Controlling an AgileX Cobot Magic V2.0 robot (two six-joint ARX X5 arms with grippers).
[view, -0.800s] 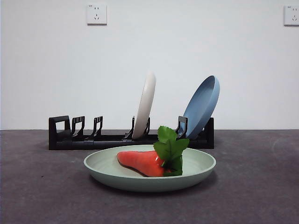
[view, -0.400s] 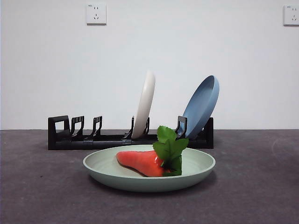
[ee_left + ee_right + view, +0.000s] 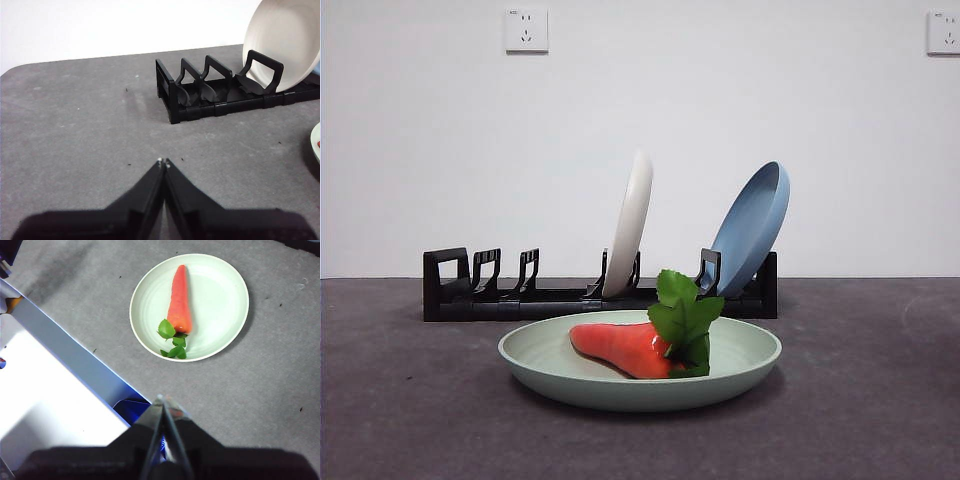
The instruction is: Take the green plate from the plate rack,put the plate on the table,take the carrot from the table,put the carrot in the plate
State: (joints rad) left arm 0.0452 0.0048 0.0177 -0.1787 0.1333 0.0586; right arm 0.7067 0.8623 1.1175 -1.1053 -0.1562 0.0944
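Observation:
The green plate (image 3: 620,380) lies flat on the dark grey table (image 3: 400,420) in front of the black plate rack (image 3: 520,295). The orange-red carrot (image 3: 625,348) lies in it, its green leaves to the right. In the right wrist view the plate (image 3: 220,295) and the carrot (image 3: 179,297) lie well below and ahead of my right gripper (image 3: 162,401), which is shut and empty. My left gripper (image 3: 163,162) is shut and empty, low over bare table, short of the rack's loop end (image 3: 172,97).
A cream-white plate (image 3: 630,225) and a light blue plate (image 3: 752,228) stand tilted in the rack. The right wrist view shows the table's edge with a white and blue box (image 3: 55,390) beside it. Two wall sockets are behind.

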